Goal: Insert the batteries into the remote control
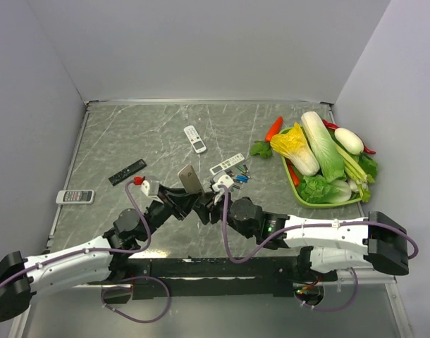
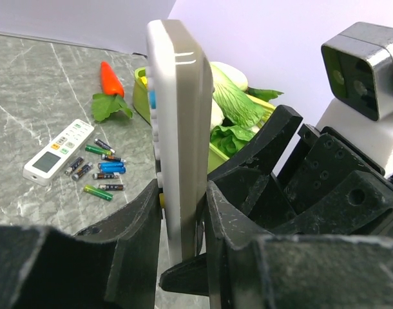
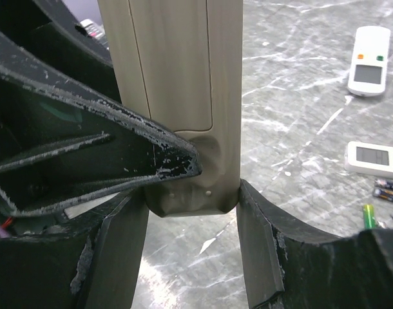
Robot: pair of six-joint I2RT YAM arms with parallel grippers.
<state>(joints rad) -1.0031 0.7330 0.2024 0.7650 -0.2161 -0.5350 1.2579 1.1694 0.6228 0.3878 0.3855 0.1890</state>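
The remote control stands upright above the table's middle, its grey-beige back facing the right wrist camera and its white edge toward the left one. My left gripper is shut on its front and back faces. My right gripper is shut across the width of its lower end, one finger on each side. In the top view the left gripper and the right gripper meet under the remote. The batteries lie loose on the table, just right of the grippers.
A long slim white remote lies by the batteries. A small white remote lies farther back. A black remote and a grey one are at the left. A green tray of vegetables and a carrot sit at the right.
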